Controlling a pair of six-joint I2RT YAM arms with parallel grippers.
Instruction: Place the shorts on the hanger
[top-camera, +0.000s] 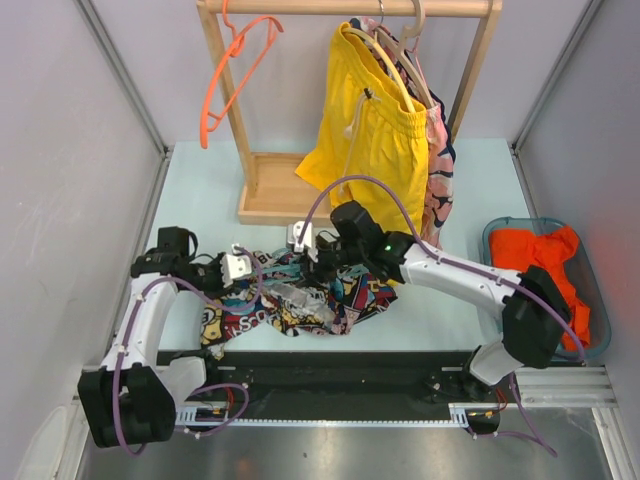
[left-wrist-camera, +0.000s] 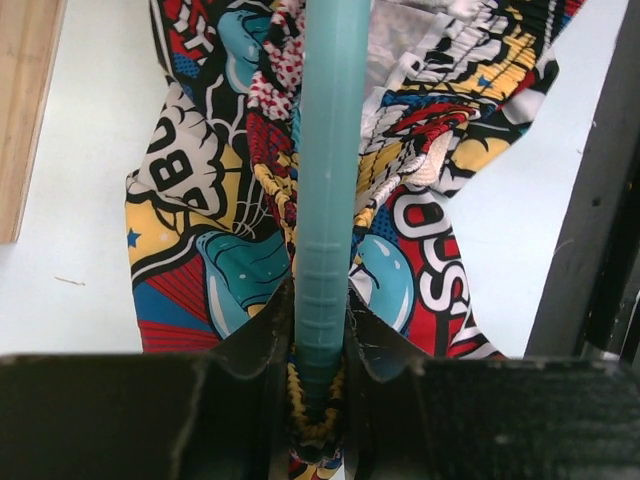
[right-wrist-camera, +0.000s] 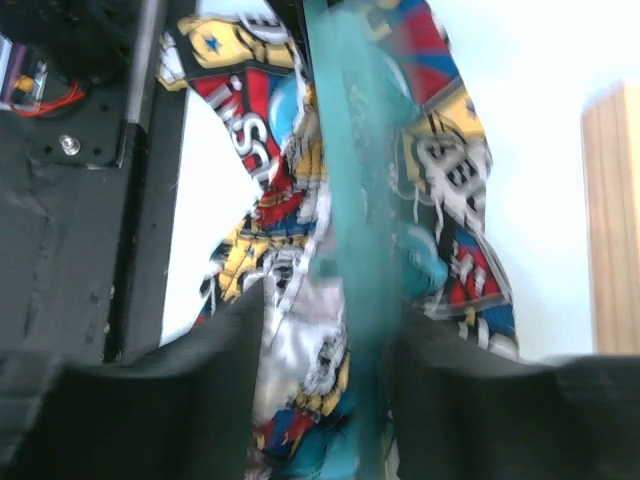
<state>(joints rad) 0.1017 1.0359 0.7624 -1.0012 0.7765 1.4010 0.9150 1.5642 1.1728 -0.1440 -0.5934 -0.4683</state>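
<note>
Left hand and right hand both hover over the shorts, which lie bunched on the tabletop between the arms. From the left wrist, the hanger runs straight ahead of the hand, whose fingers pinch its bar above the cloth. The right wrist view is blurred. Its fingers stand spread, with the bar loose between them, so the left hand looks to be the carrier.

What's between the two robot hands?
Multicolour comic-print fabric shorts and a thin teal plastic clothes hanger across them. Top view shows the shorts, wrist views the hanger.
</note>
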